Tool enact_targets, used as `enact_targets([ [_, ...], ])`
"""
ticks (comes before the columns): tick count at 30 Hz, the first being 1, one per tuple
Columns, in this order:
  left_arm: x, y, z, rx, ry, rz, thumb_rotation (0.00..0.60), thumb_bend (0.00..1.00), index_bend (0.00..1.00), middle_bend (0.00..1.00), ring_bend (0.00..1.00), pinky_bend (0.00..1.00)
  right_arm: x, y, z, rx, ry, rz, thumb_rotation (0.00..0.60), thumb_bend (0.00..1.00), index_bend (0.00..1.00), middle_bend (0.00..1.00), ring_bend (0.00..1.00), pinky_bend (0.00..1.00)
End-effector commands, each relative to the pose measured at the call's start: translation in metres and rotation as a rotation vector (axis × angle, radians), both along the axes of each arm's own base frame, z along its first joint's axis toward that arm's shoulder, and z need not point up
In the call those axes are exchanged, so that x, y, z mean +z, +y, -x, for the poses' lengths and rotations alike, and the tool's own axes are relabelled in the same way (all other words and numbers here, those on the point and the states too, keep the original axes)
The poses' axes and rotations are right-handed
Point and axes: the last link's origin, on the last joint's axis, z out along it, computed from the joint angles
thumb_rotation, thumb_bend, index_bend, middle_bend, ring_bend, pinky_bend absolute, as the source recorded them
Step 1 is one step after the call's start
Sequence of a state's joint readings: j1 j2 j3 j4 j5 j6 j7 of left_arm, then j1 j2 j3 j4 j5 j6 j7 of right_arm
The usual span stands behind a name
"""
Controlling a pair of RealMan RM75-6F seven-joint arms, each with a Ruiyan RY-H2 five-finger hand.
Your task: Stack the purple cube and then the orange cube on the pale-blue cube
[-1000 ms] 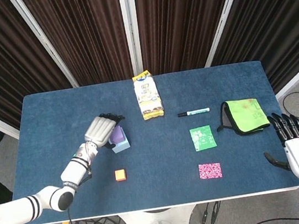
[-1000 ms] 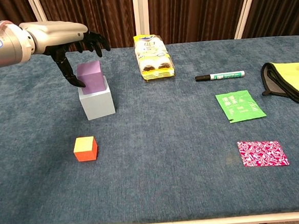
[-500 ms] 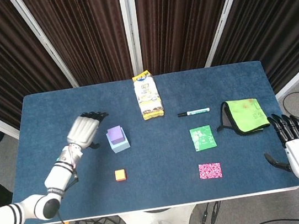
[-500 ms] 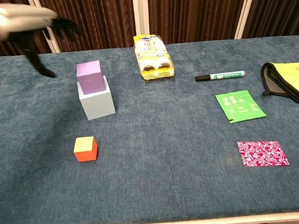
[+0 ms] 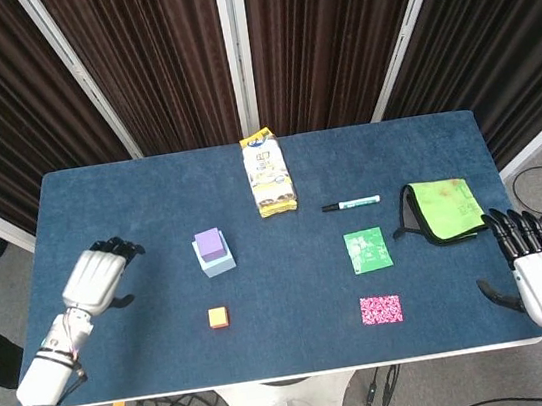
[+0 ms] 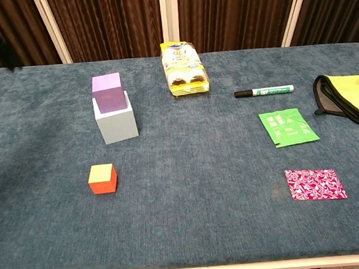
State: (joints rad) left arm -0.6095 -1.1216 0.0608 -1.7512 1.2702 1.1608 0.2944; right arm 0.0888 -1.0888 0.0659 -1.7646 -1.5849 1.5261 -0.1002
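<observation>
The purple cube (image 5: 209, 243) (image 6: 108, 92) sits on top of the larger pale-blue cube (image 5: 220, 262) (image 6: 117, 120), left of the table's middle. The small orange cube (image 5: 217, 317) (image 6: 102, 178) lies alone on the cloth, nearer the front edge. My left hand (image 5: 98, 278) hovers well to the left of the stack, open and holding nothing; the chest view shows only its dark fingertips, at the left edge. My right hand (image 5: 537, 272) hangs off the table's right front corner, fingers spread, holding nothing.
A yellow snack bag (image 5: 268, 172) lies at the back centre. A marker (image 5: 351, 203), a green packet (image 5: 368, 250), a pink patterned packet (image 5: 381, 309) and a yellow-green cloth (image 5: 446, 209) occupy the right half of the blue table (image 5: 293, 291).
My left hand has let go of the purple cube, which stays on the pale-blue cube, and has drawn away to the left and toward the front. The right hand barely moved.
</observation>
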Motion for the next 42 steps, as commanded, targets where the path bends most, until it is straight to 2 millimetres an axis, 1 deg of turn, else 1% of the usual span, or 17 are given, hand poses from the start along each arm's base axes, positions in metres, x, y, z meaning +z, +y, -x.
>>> enact_targets([
  [1,-0.003,-0.038,0.032,0.043,-0.017,0.049,0.600,0.12,0.38,0.46,0.30,0.34,-0.001,0.000,0.000,0.000,0.002,-0.002,0.600,0.13,0.02,0.06,0.00,0.00],
  [5,-0.014,-0.050,0.027,0.044,-0.069,0.087,0.600,0.12,0.38,0.47,0.31,0.35,-0.002,0.000,0.000,0.000,0.005,-0.004,0.600,0.13,0.02,0.06,0.00,0.00],
  [11,-0.041,-0.062,0.008,-0.011,-0.101,0.154,0.600,0.12,0.38,0.47,0.32,0.36,0.000,-0.002,-0.001,-0.002,0.000,-0.002,0.600,0.13,0.02,0.06,0.00,0.00],
  [13,-0.052,-0.063,0.002,-0.011,-0.110,0.180,0.600,0.13,0.38,0.47,0.32,0.36,0.000,-0.002,-0.001,-0.002,-0.002,-0.003,0.600,0.13,0.02,0.06,0.00,0.00],
  [16,-0.072,-0.062,-0.012,-0.016,-0.142,0.228,0.600,0.13,0.38,0.48,0.32,0.36,0.001,-0.001,-0.001,-0.001,-0.006,-0.001,0.600,0.13,0.02,0.06,0.00,0.00],
  [19,-0.092,-0.058,-0.025,-0.076,-0.137,0.238,0.600,0.13,0.38,0.48,0.32,0.37,0.003,-0.001,-0.001,0.000,-0.010,0.005,0.600,0.13,0.02,0.06,0.00,0.00],
  [22,-0.105,-0.052,-0.033,-0.093,-0.152,0.243,0.600,0.14,0.38,0.48,0.32,0.37,0.003,-0.002,0.000,-0.003,-0.012,0.002,0.600,0.13,0.02,0.06,0.00,0.00],
  [29,-0.116,-0.044,-0.045,-0.094,-0.167,0.246,0.600,0.15,0.38,0.48,0.32,0.37,0.002,-0.003,0.000,-0.005,-0.009,-0.002,0.600,0.13,0.02,0.06,0.00,0.00],
  [42,-0.138,-0.042,-0.044,-0.065,-0.180,0.224,0.600,0.15,0.38,0.48,0.32,0.37,0.003,-0.003,0.001,-0.009,-0.011,0.001,0.600,0.13,0.02,0.06,0.00,0.00],
])
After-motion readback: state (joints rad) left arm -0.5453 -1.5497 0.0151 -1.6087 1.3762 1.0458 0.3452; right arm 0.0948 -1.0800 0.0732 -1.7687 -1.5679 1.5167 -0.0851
